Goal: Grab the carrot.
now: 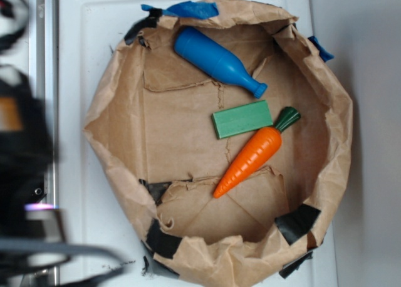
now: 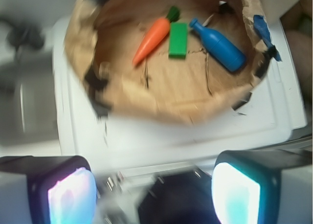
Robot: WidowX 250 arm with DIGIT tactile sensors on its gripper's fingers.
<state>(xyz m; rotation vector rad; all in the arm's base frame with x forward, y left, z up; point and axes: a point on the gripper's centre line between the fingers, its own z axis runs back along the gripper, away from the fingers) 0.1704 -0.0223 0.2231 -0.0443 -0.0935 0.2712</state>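
The orange carrot point(image 1: 252, 156) with its dark green cap lies tilted inside a brown paper-lined basin point(image 1: 119, 130), cap toward the right rim. In the wrist view the carrot point(image 2: 152, 37) appears far off at the top. My gripper point(image 2: 154, 192) is well away from it, outside the basin beside the white surface, open with nothing between its glowing pads point(image 2: 68, 197). In the exterior view the blurred dark arm shows at the left edge; the fingers are visible there.
A blue toy bottle point(image 1: 216, 61) lies at the back of the basin, and a flat green block point(image 1: 242, 119) sits right beside the carrot's cap end. Crumpled paper walls ring the basin. A metal rail point(image 1: 45, 80) runs along the left.
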